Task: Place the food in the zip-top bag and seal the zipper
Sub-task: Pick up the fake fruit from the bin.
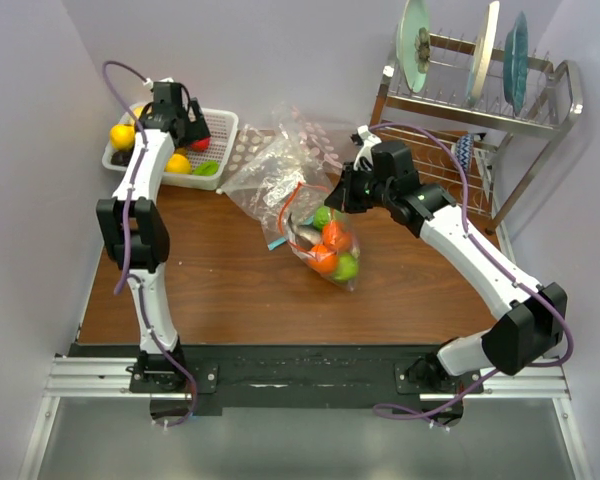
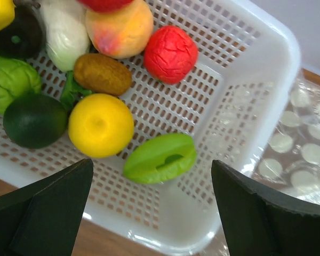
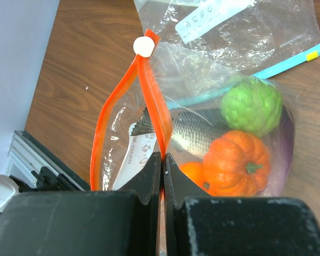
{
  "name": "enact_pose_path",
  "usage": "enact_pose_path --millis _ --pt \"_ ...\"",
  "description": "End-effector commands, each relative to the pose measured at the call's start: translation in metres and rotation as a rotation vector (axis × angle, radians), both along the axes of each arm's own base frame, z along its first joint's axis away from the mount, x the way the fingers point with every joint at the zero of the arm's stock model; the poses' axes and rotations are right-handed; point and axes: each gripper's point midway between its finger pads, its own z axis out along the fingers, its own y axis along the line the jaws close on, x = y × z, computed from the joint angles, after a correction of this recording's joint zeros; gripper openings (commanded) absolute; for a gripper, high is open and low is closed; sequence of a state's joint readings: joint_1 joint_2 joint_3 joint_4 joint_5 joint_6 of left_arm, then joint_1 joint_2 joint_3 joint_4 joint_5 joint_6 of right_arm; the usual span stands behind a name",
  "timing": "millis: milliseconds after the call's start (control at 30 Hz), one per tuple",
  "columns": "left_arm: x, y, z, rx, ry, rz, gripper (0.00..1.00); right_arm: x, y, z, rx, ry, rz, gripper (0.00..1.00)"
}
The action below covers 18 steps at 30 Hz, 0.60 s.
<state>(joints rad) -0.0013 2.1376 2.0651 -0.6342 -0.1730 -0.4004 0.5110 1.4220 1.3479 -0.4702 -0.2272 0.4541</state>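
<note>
The zip-top bag (image 1: 325, 248) lies mid-table with its mouth open. It holds a green fruit (image 3: 253, 105), an orange pumpkin (image 3: 236, 162), a small orange (image 3: 192, 173) and a silver fish (image 3: 194, 136). My right gripper (image 3: 161, 160) is shut on one lip of the orange-red zipper (image 3: 152, 101); the other lip (image 3: 103, 133) bows away, and the white slider (image 3: 144, 46) sits at the far end. My left gripper (image 2: 152, 213) is open and empty above the near rim of a white basket (image 2: 240, 106), which holds more food: a green piece (image 2: 160, 157), a yellow fruit (image 2: 100, 125) and a red one (image 2: 170, 53).
A second clear bag with a blue-green strip (image 3: 280, 63) lies crumpled behind the task bag (image 1: 280, 160). A metal dish rack (image 1: 535, 120) with plates stands at the back right. The basket (image 1: 225, 125) is at the back left corner against the wall.
</note>
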Motion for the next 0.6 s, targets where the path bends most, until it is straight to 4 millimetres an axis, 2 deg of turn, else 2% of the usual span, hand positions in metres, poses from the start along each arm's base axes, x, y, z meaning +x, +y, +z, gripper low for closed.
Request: enact_pose_path --millis 0,200,567 --pt "-0.003 0.025 -0.011 0.15 0.121 0.023 0.96 0.003 0.005 0.008 0.024 -0.017 0.022 0.0" --pt "0.003 0.042 -0.02 0.265 0.136 0.031 0.96 0.003 0.006 0.009 0.029 -0.013 0.03 0.0" --pt "0.011 0.054 -0.068 0.34 0.207 0.032 0.95 0.002 0.008 0.009 0.035 -0.005 0.035 0.0"
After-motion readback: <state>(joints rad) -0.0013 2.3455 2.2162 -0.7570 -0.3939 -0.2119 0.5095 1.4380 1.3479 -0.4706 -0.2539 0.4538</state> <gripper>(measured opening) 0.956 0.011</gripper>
